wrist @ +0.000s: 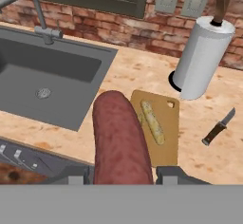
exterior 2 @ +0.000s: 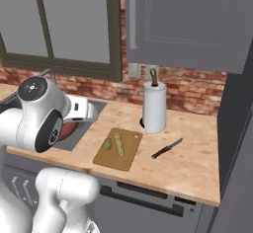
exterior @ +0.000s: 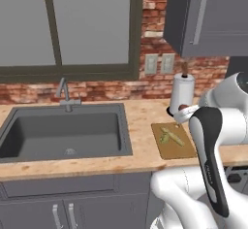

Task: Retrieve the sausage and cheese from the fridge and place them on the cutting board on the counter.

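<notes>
My gripper [wrist: 122,173] is shut on the sausage [wrist: 121,137], a plump reddish-brown link that sticks out ahead between the fingers. It hangs above the counter [exterior: 143,126], just left of the cutting board [wrist: 170,123], between board and sink. The cheese [wrist: 153,122], a pale yellow-olive chunk, lies on the board. From the left base the board [exterior: 177,150] and cheese [exterior: 169,136] sit beside my forearm, and the sausage's tip [exterior: 183,108] peeks out by the hand. From the right base the sausage [exterior 2: 69,128] shows under the hand, left of the board [exterior 2: 121,158] and cheese [exterior 2: 117,144]. The fridge's doors are out of view.
A dark grey sink [exterior: 63,131] with a faucet [exterior: 64,93] lies left of the board. A paper towel roll [exterior 2: 154,106] stands behind the board. A knife [exterior 2: 167,148] lies to the board's right. A tall dark-grey panel [exterior 2: 236,128] bounds the counter's right end.
</notes>
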Tool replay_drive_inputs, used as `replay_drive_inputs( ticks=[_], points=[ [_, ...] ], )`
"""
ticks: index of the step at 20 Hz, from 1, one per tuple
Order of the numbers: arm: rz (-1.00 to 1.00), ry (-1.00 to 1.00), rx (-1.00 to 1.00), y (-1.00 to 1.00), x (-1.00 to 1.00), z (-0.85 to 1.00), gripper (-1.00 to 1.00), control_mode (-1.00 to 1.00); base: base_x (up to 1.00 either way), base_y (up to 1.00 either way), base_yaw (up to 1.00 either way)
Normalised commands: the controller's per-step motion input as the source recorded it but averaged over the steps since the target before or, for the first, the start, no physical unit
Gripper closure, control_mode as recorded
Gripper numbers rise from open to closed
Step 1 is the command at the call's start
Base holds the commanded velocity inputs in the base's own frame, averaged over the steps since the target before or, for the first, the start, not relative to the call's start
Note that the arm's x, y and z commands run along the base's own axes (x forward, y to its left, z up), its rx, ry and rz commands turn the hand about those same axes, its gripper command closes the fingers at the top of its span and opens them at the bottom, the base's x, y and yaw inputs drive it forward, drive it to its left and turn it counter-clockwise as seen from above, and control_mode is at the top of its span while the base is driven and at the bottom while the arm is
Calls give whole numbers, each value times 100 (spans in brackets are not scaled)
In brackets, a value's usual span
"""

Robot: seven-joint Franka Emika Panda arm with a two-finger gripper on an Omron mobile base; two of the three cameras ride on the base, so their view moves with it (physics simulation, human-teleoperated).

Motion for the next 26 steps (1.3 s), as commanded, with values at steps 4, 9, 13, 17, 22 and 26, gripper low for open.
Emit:
replay_drive_inputs(
  ticks=[4, 9, 13, 17, 22, 26],
  points=[
    [0, 0, 0, 0, 0, 0, 100, 100, 12, -51, 8],
    [0, 0, 0, 0, 0, 0, 100, 100, 21, -15, 1],
    [0, 0, 0, 0, 0, 0, 100, 100, 3, 0, 0],
    [0, 0, 0, 0, 0, 0, 100, 100, 0, 0, 0],
    [0, 0, 0, 0, 0, 0, 100, 100, 0, 0, 0],
    [0, 0, 0, 0, 0, 0, 100, -100, 0, 0, 0]
  ],
)
